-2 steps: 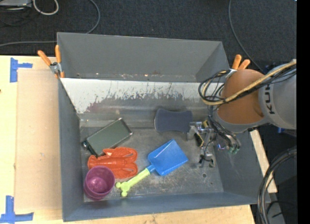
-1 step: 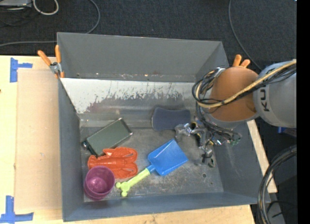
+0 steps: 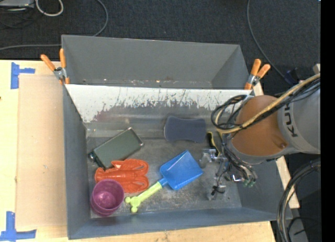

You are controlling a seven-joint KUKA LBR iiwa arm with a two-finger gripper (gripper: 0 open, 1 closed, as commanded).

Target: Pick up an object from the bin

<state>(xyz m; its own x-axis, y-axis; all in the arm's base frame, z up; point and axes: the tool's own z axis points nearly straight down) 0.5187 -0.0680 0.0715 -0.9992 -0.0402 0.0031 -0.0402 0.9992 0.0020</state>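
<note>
nothing is picked up yet. the gripper [image 3: 217, 187] is low at the near right of the bin [image 3: 152, 63], beside the blue toy shovel [image 3: 180, 171]. i cannot tell if its jaws are open.

Grey arm [image 3: 309, 123]; orange wrist cover [image 3: 260, 131]; looped black and yellow cables [image 3: 229, 111]; metal end effector [image 3: 216, 189].

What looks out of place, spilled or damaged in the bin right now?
Nothing looks spilled or broken. The orange lobster, purple cup and blue shovel lie loose on the floor. Only the bin's back wall stands out: dark scratches streak its pale face. The hand is over bare floor.
</note>
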